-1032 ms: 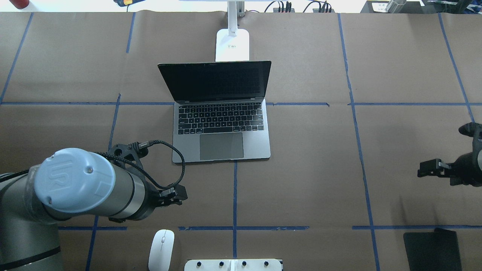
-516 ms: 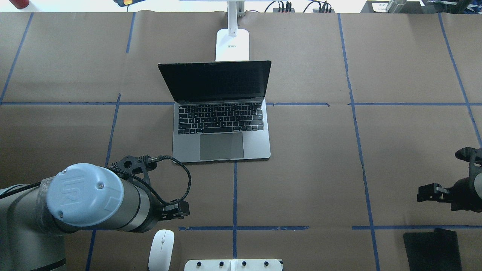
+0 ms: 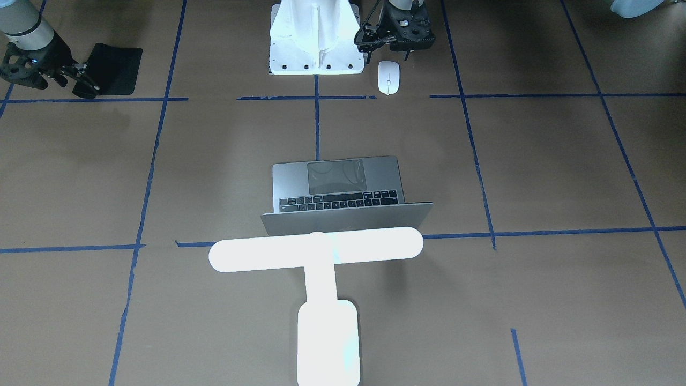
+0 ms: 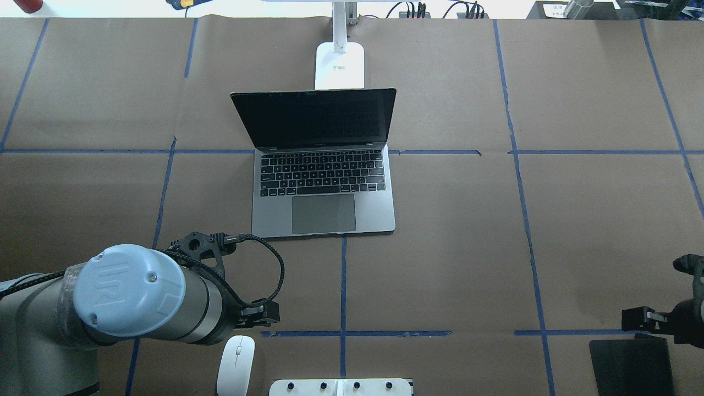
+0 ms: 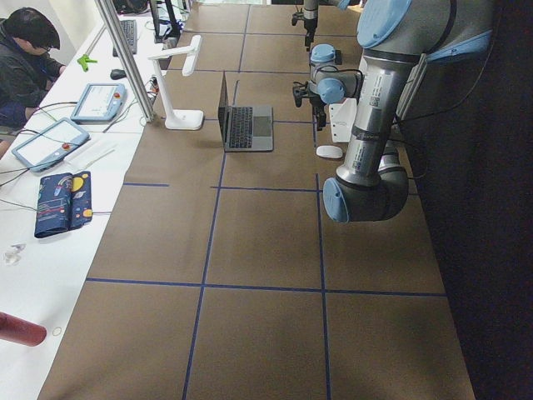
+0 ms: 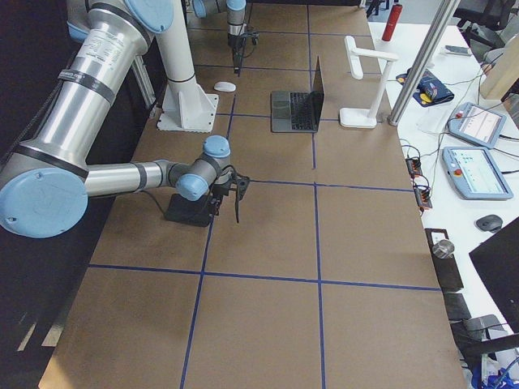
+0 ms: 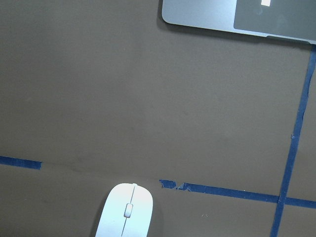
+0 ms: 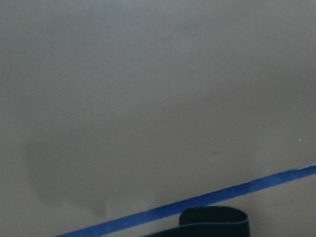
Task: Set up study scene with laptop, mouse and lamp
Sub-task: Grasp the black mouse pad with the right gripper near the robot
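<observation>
The laptop (image 4: 323, 192) lies open in the middle of the bench (image 4: 467, 247), its keyboard and dark screen turned toward the robot. The lamp (image 3: 316, 252) stands just behind the lid on the far side, its bar reaching out over the screen's top edge, so these two look already arranged as a work spot. The mouse (image 4: 236, 363) is well apart from them, on the near edge of the bench just beside the white robot pedestal (image 4: 341, 386), which is no place for a user's hand, so it seems to be the piece left to move. That would explain the left arm (image 4: 132, 291): its wrist hangs low just on the far side of the mouse, and its camera catches the mouse at the bottom of the picture (image 7: 126, 212), not yet centred under the tool. The left jaws are wide apart. The right arm (image 4: 676, 324) hovers at the far edge of the black mouse mat (image 4: 631, 366), likely lining up to take it. Its jaws are too small and too dark to judge; nothing appears to be held.
</observation>
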You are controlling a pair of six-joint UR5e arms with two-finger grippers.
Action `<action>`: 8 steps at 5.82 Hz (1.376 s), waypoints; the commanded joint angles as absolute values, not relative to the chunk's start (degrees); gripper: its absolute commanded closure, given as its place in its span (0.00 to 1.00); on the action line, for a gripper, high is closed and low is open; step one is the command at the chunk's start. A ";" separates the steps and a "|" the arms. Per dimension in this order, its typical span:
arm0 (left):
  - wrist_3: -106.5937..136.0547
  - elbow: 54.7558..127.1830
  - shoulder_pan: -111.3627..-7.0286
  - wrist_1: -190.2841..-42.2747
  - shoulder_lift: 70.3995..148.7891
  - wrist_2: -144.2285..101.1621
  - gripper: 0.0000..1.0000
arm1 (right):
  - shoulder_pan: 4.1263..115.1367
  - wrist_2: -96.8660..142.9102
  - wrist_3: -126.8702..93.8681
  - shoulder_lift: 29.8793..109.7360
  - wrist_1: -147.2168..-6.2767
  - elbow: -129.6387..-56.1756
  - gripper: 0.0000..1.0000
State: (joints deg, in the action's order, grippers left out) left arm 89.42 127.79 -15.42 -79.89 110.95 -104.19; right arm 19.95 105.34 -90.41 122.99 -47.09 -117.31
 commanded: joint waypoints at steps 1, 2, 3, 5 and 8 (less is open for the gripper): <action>89.38 127.97 -15.47 -79.98 111.09 -104.24 0.00 | 3.47 89.86 -104.82 123.57 -46.32 -117.42 0.00; 89.38 128.06 -15.64 -79.98 111.09 -104.15 0.00 | 3.08 89.91 -104.77 124.71 -44.67 -117.42 0.00; 89.47 128.14 -15.56 -79.89 111.09 -104.15 0.00 | 3.08 89.91 -104.59 127.94 -40.73 -117.42 0.00; 89.56 128.06 -15.47 -79.89 111.18 -104.15 0.00 | 2.99 90.18 -104.50 130.87 -37.53 -117.33 0.00; 89.74 128.06 -15.47 -79.89 111.27 -104.15 0.00 | -0.17 90.35 -105.02 130.87 -37.44 -115.85 0.00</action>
State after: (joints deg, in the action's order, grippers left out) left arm 89.66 128.06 -15.47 -79.89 111.26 -104.15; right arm 0.81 90.32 -104.71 130.84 -37.52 -116.35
